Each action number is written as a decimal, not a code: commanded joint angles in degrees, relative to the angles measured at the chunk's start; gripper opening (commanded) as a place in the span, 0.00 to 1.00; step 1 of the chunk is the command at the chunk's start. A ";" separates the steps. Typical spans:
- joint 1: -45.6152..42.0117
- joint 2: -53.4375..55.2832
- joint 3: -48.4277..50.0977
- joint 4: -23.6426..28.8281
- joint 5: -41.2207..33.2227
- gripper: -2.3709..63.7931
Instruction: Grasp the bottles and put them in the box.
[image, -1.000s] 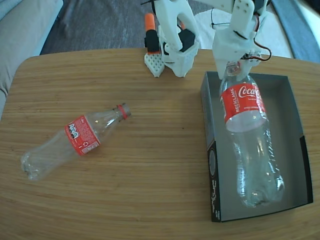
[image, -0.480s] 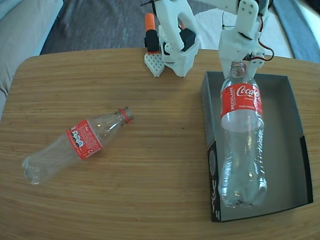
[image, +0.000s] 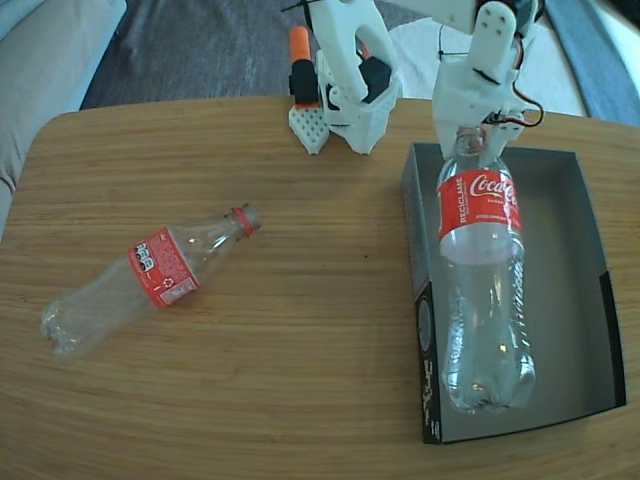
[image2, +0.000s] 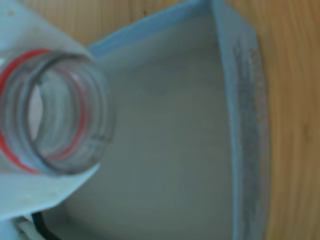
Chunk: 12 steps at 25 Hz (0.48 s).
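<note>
While closed on bottle (image: 478, 220) neck, pincer (image: 470, 135) over box (image: 585, 250).

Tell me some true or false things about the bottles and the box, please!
1. One bottle is over the box. True.
2. The end effector holds that bottle by its bottom end. False: it holds it at the neck.
3. The other bottle is standing up on the table. False: it lies on its side.
4. The bottle on the table has a red label. True.
5. The box already has two bottles in it. False: only the held one is there.
</note>
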 joint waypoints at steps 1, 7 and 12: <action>-0.53 1.67 0.79 -0.18 -0.53 0.15; -1.32 0.79 2.02 0.00 0.26 0.15; -1.32 0.70 3.87 -0.26 -0.09 0.15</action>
